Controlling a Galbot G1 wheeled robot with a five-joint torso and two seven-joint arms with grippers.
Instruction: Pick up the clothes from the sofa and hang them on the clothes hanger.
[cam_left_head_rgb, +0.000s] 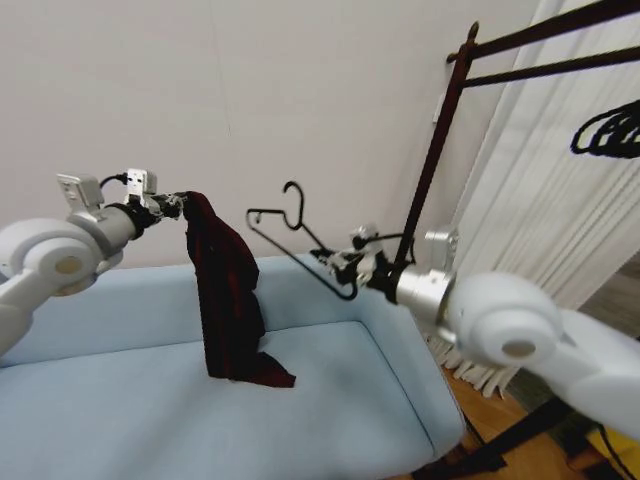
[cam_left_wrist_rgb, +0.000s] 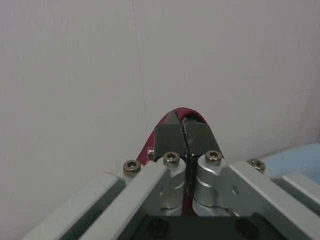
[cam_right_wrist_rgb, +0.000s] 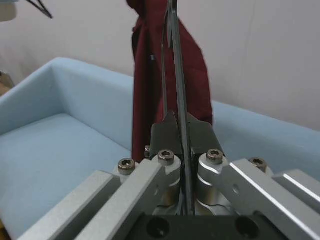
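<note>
Garment (cam_left_head_rgb: 225, 290) is clamped in the left claw (cam_left_head_rgb: 183, 203), hanger (cam_left_head_rgb: 296, 257) pinched by the right claw (cam_left_head_rgb: 345, 265) at its 3 o'clock, so threading's probably called for next.

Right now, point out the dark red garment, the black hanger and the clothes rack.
dark red garment (cam_left_head_rgb: 228, 300), head view, middle of the hanging cloth.
black hanger (cam_right_wrist_rgb: 179, 100), right wrist view, its wire.
clothes rack (cam_left_head_rgb: 432, 160), head view, its upright post.

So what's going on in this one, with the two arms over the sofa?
The left gripper holds a dark red garment up over the light blue sofa, its lower end resting on the seat. The right gripper holds a black hanger in the air beside it, near the clothes rack. The garment is not on the hanger yet.
</note>
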